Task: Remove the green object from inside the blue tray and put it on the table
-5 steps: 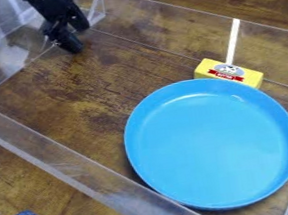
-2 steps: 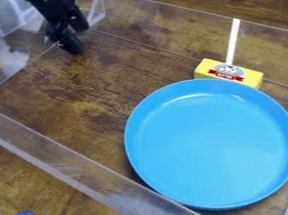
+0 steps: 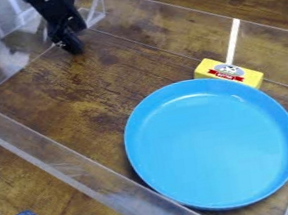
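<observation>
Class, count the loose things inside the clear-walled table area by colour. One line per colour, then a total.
Blue: 1, the large round shallow blue plastic tray
Yellow: 1, the small yellow block beside the tray's far rim
Green: 0, none visible
Total: 2

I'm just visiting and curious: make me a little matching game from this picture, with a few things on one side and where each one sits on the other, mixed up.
Things:
1. blue tray
2. yellow block
3. gripper
4. table

Places:
A. top left, at the far corner
B. lower right, filling much of the view, nothing inside it
C. just beyond the tray's far rim, near the clear wall
D. underneath everything, dark brown wood grain

Pairs: 1-B, 2-C, 3-A, 4-D
</observation>
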Controlling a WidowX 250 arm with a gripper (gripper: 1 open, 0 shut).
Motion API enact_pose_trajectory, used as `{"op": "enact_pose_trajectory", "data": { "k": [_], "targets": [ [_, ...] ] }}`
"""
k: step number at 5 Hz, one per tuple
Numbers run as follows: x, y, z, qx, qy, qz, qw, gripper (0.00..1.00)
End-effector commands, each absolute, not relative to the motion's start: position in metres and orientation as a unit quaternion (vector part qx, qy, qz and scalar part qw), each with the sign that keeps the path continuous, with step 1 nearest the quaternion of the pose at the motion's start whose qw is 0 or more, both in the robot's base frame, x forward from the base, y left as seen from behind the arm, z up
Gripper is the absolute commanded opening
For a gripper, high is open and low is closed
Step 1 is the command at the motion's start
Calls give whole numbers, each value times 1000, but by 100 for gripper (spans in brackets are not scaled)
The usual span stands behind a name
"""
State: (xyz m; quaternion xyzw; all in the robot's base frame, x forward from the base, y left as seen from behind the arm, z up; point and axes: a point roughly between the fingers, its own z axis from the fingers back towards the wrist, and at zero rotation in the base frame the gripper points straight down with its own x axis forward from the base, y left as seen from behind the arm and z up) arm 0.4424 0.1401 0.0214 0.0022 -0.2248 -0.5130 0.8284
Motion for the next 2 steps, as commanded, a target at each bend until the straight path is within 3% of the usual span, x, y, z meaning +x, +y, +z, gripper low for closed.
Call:
{"op": "enact_pose_trajectory", "data": {
  "k": [1,2],
  "targets": [
    [443,103,10,-14,-214,-529,821,100],
    [440,99,8,-17,-217,-540,813,100]
  ]
}}
